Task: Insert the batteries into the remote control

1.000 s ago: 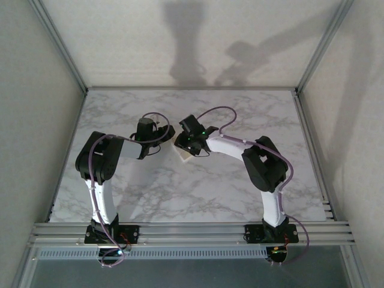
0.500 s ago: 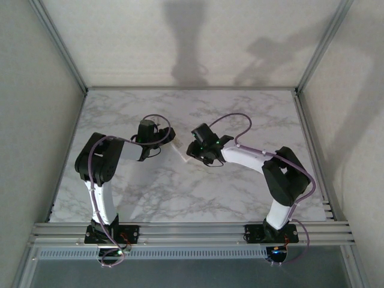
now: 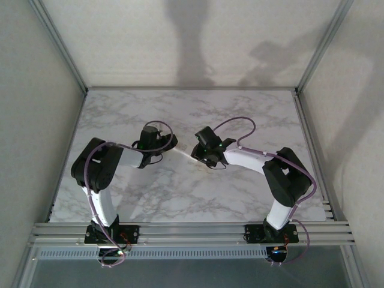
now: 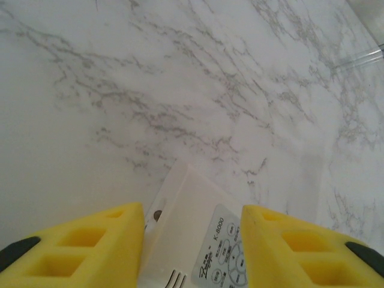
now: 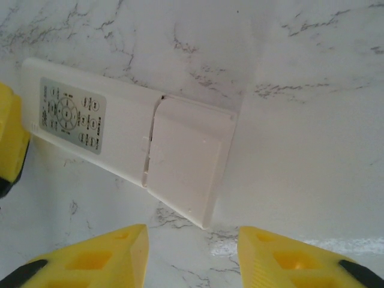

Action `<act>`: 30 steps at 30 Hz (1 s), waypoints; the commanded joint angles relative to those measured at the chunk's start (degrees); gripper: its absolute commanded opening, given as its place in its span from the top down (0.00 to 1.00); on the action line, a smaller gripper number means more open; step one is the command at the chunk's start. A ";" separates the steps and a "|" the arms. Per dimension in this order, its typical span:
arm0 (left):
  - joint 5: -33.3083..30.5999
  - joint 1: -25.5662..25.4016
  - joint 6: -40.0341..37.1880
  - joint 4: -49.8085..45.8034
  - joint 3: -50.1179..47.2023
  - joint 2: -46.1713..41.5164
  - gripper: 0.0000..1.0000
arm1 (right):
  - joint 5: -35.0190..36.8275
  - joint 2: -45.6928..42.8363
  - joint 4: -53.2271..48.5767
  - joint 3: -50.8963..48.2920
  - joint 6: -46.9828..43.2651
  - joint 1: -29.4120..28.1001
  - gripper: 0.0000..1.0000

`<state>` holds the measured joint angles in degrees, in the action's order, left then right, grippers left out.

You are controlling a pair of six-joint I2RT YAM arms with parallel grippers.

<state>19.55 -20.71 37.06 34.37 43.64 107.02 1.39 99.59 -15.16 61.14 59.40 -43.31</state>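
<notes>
Right tool [image 5: 191, 241] now off the remote control [image 5: 132, 138], part open; left tool [image 4: 192, 228] tight on its end

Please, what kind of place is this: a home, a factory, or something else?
Probably a robot test bench in a lab: the left arm and the right arm are bolted to a metal rail, a marble-patterned table is boxed in by plain white walls, and a remote control is the work piece.

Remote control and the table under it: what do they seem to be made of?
The remote control looks like matte white moulded plastic: even colour, sharp panel seams, a grey printed label. The table looks like grey-veined marble, though it may be a printed laminate.
</notes>
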 commanded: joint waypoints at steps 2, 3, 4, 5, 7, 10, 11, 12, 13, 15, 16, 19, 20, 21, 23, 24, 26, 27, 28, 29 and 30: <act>1.00 -1.48 1.11 -1.67 -1.19 -1.73 0.54 | -1.03 2.07 1.87 -0.62 1.25 1.78 0.59; 0.99 -1.53 1.09 -1.67 -1.18 -1.65 0.54 | -1.12 2.52 1.73 -0.25 1.16 1.74 0.59; 1.06 -1.52 1.05 -1.59 -1.16 -1.64 0.54 | -1.01 2.84 1.47 0.06 1.16 1.82 0.59; 1.12 -1.61 1.00 -1.50 -1.21 -1.64 0.54 | -0.80 3.18 0.95 0.51 1.16 1.87 0.60; 1.17 -1.61 1.00 -1.41 -1.27 -1.64 0.54 | -0.39 3.49 0.05 1.11 1.16 2.00 0.60; 1.17 -1.65 0.91 -1.32 -1.45 -1.90 0.54 | -0.05 3.76 -0.17 1.17 1.18 2.41 0.62; 1.17 -1.70 0.92 -1.24 -1.51 -1.98 0.54 | -0.24 3.89 -0.06 1.25 1.10 2.52 0.62; 1.14 -1.70 0.91 -1.24 -1.54 -2.08 0.54 | -0.35 3.98 0.01 1.41 0.93 2.61 0.62; 1.18 -1.70 0.91 -1.15 -1.62 -2.15 0.54 | -0.48 4.19 0.00 1.71 0.74 2.65 0.62; 1.24 -1.72 0.91 -1.15 -1.62 -2.22 0.54 | -0.66 4.48 0.03 2.21 0.47 2.70 0.62; 1.22 -1.74 0.91 -1.15 -1.63 -2.32 0.54 | -0.68 4.62 -0.13 2.56 0.37 2.70 0.62; 1.21 -1.81 0.86 -1.15 -1.63 -2.49 0.54 | -0.77 5.22 -0.41 3.30 0.16 2.79 0.64; 1.28 -1.87 0.88 -1.15 -1.63 -2.59 0.54 | -0.85 5.44 -0.44 3.60 0.03 2.79 0.65; 1.33 -1.88 0.87 -1.15 -1.69 -2.63 0.55 | -0.86 5.72 -0.53 3.79 0.02 2.79 0.65; 1.35 -1.90 0.82 -1.13 -1.69 -2.78 0.55 | -1.09 6.31 -0.77 4.28 0.02 2.96 0.67; 1.37 -1.88 0.82 -1.06 -1.79 -2.86 0.55 | -1.19 6.63 -0.75 4.49 0.03 3.05 0.67; 1.41 -1.89 0.82 -1.06 -1.84 -2.96 0.55 | -1.29 7.10 -0.73 4.77 0.11 3.18 0.69; 1.44 -1.92 0.82 -1.10 -1.89 -3.05 0.55 | -1.43 7.26 -0.59 4.85 0.20 3.27 0.70; 1.45 -1.88 0.82 -1.14 -1.93 -3.17 0.55 | -1.52 7.47 -0.49 4.95 0.27 3.27 0.71; 1.43 -1.96 0.82 -1.06 -2.02 -3.29 0.55 | -1.63 7.64 -0.43 5.08 0.36 3.38 0.71; 1.40 -1.97 0.82 -0.99 -2.12 -3.36 0.55 | -1.81 7.69 -0.30 5.17 0.56 3.45 0.72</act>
<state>19.53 -21.34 37.34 33.91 42.17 105.58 -0.05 106.26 -14.79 64.62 59.59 -40.25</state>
